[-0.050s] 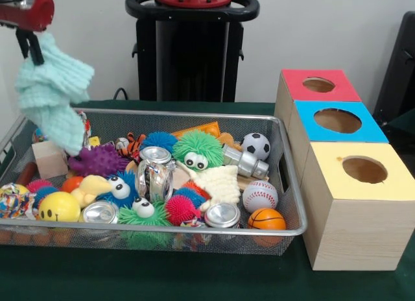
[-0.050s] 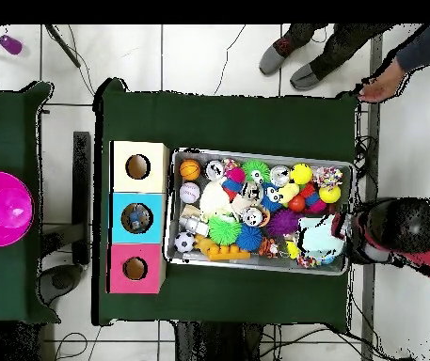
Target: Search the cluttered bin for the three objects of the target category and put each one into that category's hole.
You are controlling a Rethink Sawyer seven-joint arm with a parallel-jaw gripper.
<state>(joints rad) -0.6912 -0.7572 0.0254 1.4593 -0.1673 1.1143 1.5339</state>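
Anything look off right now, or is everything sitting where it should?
One thing: the tool is shut on a light green knitted cloth, which dangles in the air above the bin's end farthest from the three boxes. Nothing appears spilled onto the green table cover; the rest stays inside the bin.

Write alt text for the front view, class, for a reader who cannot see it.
The tool holds a pale green cloth in the air over the left end of a mesh bin packed with balls, cans and fuzzy toys. Right of the bin stand three boxes with round holes, topped red, blue and yellow.
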